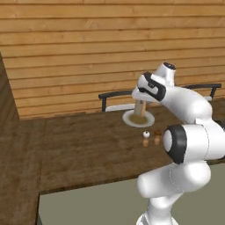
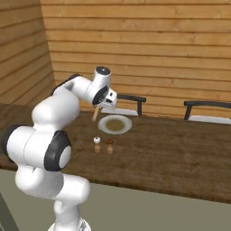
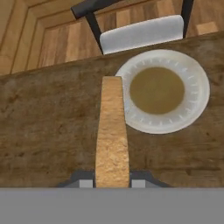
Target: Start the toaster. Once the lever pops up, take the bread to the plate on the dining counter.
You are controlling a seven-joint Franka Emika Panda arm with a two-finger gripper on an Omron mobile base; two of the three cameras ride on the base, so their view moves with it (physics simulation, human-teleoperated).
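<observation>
Your jaws pinch the bread [image 3: 112,131] edge-on, hanging just beside the plate [image 3: 192,111] rim near the surface's [image 3: 43,131] far edge; release here and it may topple off the plate.

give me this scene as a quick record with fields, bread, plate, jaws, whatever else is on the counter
bread: slice held edge-on above the dining counter, just beside the plate's rim, not yet on it
plate: round off-white, brownish centre, on the counter's far side
gripper: jaws shut on the bread's near end
shakers: two small ones side by side on the counter, nearer than the plate
chairs: dark-framed one with a pale seat behind the plate, another further along
task stage: bread carried to the plate, not released
</observation>
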